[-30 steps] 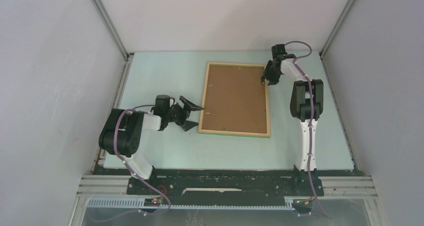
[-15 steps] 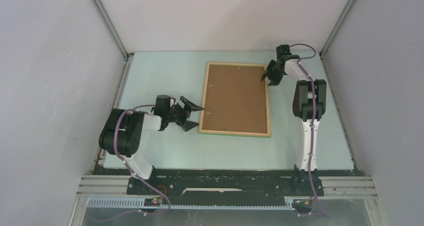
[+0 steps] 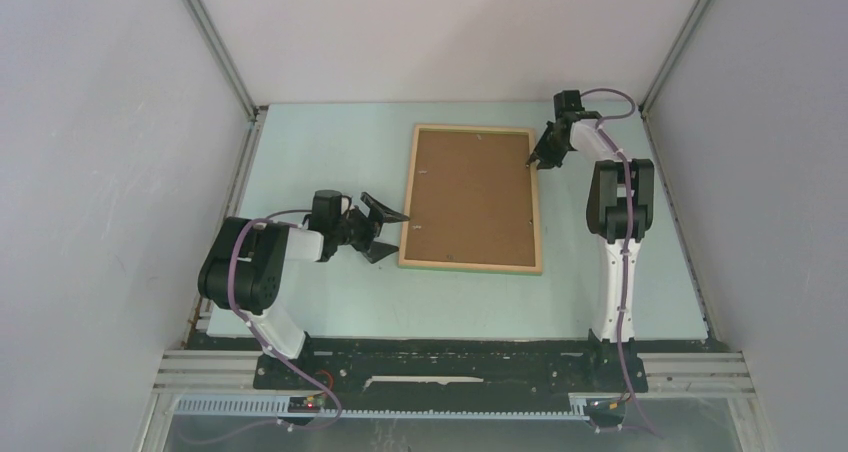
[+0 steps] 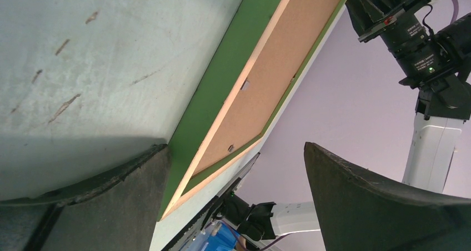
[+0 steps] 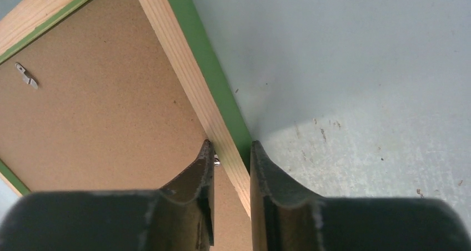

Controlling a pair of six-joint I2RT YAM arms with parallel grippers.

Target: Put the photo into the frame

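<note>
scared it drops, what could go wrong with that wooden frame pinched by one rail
The right gripper pinches only one rail of the thin light wood and green rectangular frame, near a corner: lifting may tilt it or let it slip. Its inner finger sits beside a small metal tab on the brown board back and might bend it.

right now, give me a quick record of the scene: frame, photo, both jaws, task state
frame: flat on the table, wood face up
photo: inside the frame, brown back up, print side hidden
left jaws: open wide, at the frame's near left corner
right jaws: pinching the frame's right rail near the far corner
task state: photo appears seated in the frame
</note>
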